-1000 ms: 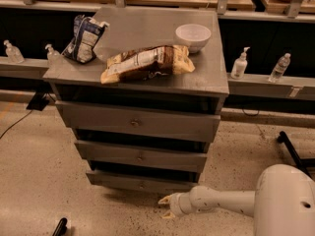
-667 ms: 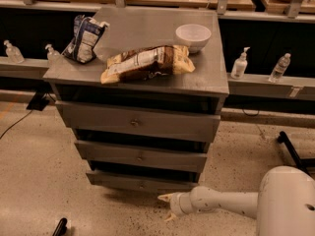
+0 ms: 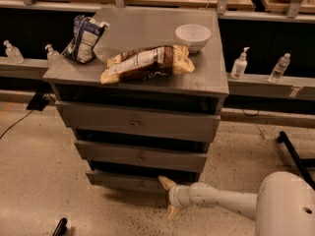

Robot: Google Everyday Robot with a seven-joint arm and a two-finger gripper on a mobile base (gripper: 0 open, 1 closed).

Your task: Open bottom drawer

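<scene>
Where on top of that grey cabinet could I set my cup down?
Bare cabinet top lies at the back between the blue bag and the bowl, and at the front right corner beside the chip bag. The middle front is crowded. The gripper is low, by the bottom drawer, fingers open.

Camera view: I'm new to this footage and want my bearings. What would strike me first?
A grey chest fills the middle, with a big snack bag lying across its top, a white bowl at back right and a smaller bag at back left. Low at the right, the white arm's pincer hangs open near the floor, right beside the bottom drawer.
</scene>
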